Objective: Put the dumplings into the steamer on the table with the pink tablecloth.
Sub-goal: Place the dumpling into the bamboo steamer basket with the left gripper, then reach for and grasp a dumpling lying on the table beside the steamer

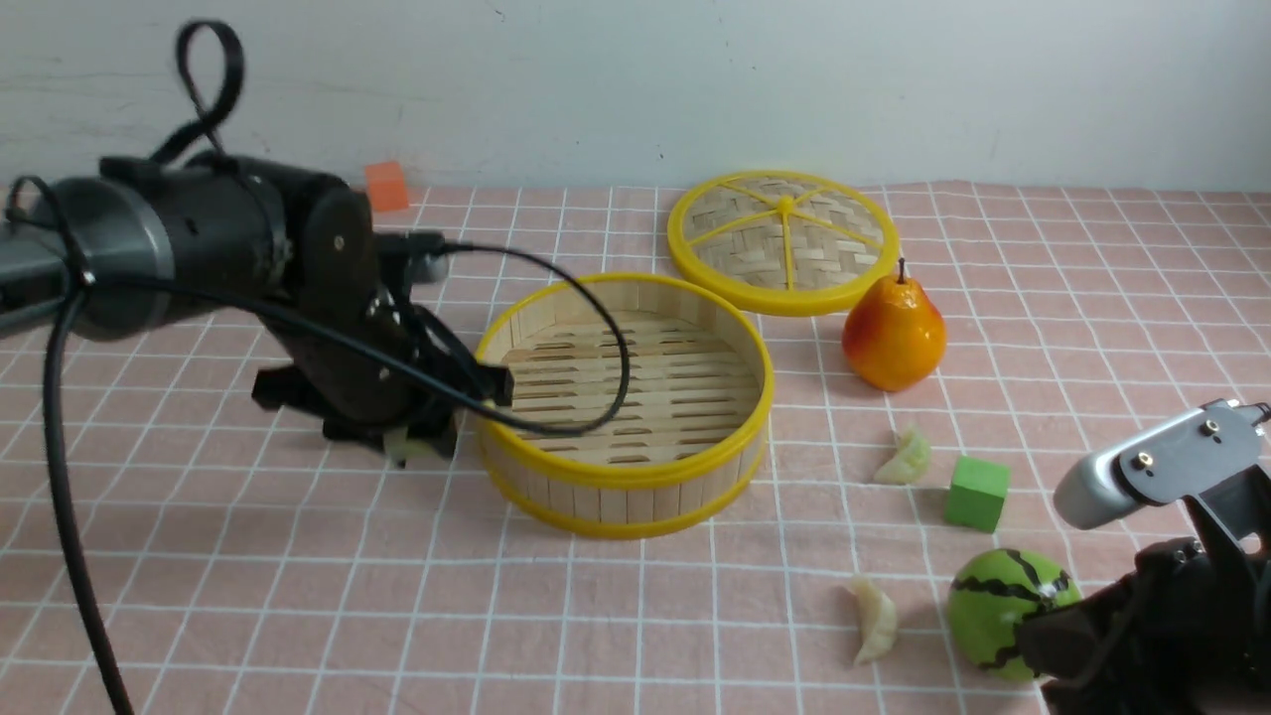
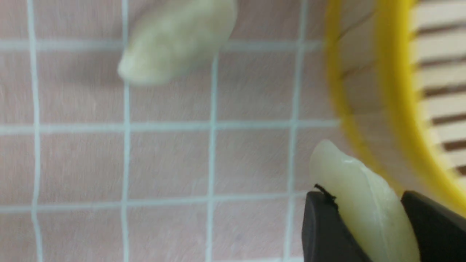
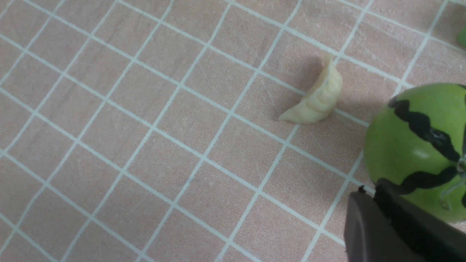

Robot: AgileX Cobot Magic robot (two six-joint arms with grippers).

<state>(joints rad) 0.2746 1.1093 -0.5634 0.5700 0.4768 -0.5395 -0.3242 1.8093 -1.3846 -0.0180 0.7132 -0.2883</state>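
The steamer [image 1: 624,298] stands empty mid-table on the pink tablecloth [image 1: 298,596]. My left gripper [image 1: 417,442] hangs just outside the steamer's left wall, shut on a pale dumpling [image 2: 364,203] held above the cloth beside the yellow rim [image 2: 397,109]. A second dumpling [image 2: 174,40] lies on the cloth nearby; my arm hides it in the front view. Two more dumplings [image 1: 906,457] [image 1: 874,618] lie right of the steamer. My right gripper [image 1: 1043,641] is shut and empty, above the cloth at the front right, near the green watermelon ball; the near dumpling [image 3: 316,98] lies just ahead of it.
The flat woven lid [image 1: 784,238] lies behind the steamer. A pear [image 1: 894,333], a green cube [image 1: 978,492] and a striped green watermelon ball [image 1: 1008,611] sit on the right. An orange cube [image 1: 385,186] is at the far left by the wall.
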